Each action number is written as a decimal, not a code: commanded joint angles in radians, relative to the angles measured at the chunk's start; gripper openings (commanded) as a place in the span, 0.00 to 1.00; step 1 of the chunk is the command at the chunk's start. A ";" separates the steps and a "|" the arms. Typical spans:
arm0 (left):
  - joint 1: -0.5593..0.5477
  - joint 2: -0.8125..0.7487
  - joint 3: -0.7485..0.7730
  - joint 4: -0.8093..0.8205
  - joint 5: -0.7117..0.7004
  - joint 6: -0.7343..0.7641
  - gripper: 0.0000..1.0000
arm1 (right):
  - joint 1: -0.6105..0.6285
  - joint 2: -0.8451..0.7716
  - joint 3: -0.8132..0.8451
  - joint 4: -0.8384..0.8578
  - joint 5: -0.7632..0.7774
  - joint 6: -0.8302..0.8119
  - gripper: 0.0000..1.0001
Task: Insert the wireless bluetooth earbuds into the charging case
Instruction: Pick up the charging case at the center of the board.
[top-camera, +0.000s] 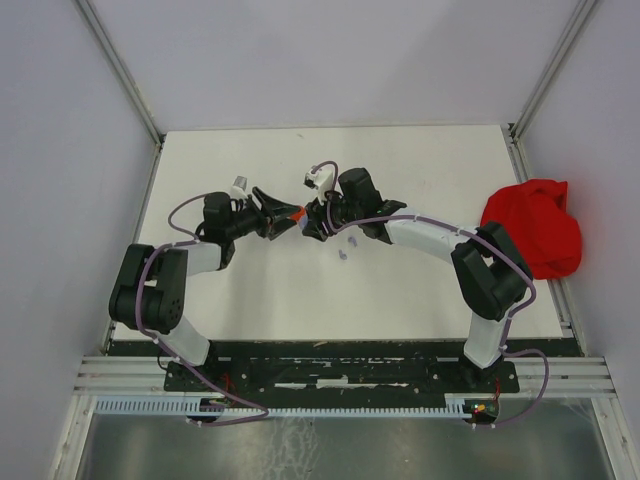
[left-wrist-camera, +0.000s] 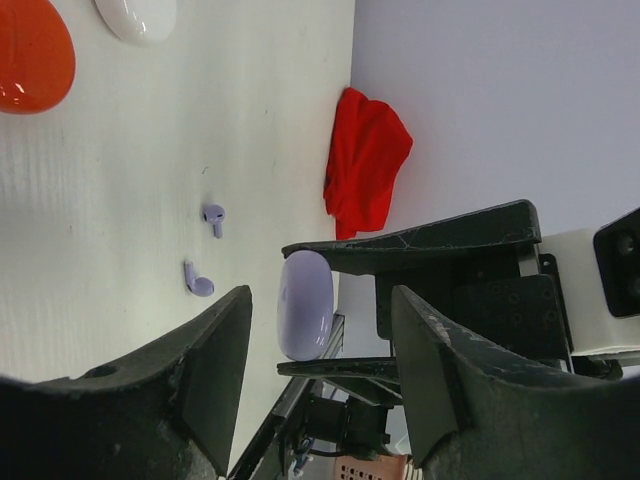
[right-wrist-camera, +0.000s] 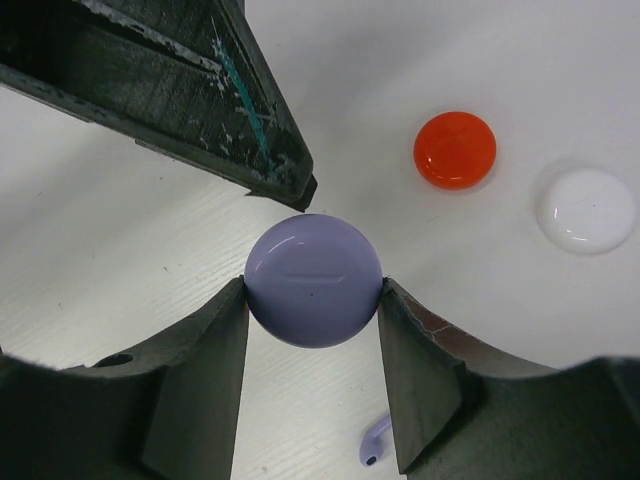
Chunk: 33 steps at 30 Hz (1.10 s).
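My right gripper (right-wrist-camera: 313, 288) is shut on a round purple charging case (right-wrist-camera: 314, 280), held off the table and pinched at both sides, its lid seam a thin line. My left gripper (left-wrist-camera: 320, 300) faces it with its jaws open and nothing between them. The case (left-wrist-camera: 305, 305) shows just beyond its fingertips. One left finger (right-wrist-camera: 200, 90) ends close to the case's upper edge. Two purple earbuds (left-wrist-camera: 214, 218) (left-wrist-camera: 196, 280) lie on the white table; one earbud (right-wrist-camera: 372, 452) shows under the right gripper. From above, both grippers (top-camera: 285, 218) (top-camera: 315, 225) meet mid-table, the earbuds (top-camera: 346, 250) just right of them.
An orange round case (right-wrist-camera: 455, 150) and a white round case (right-wrist-camera: 585, 210) lie on the table beyond the grippers. A crumpled red cloth (top-camera: 535, 225) sits at the table's right edge against the wall. White walls close in three sides.
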 joint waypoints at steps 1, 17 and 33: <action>-0.017 -0.007 0.035 -0.033 0.021 0.090 0.63 | 0.002 -0.041 0.027 0.051 -0.024 0.002 0.35; -0.049 -0.031 0.057 -0.083 0.009 0.158 0.55 | -0.001 -0.028 0.039 0.051 -0.026 0.008 0.35; -0.055 -0.052 0.056 -0.084 -0.010 0.181 0.46 | -0.007 -0.023 0.044 0.052 -0.037 0.019 0.35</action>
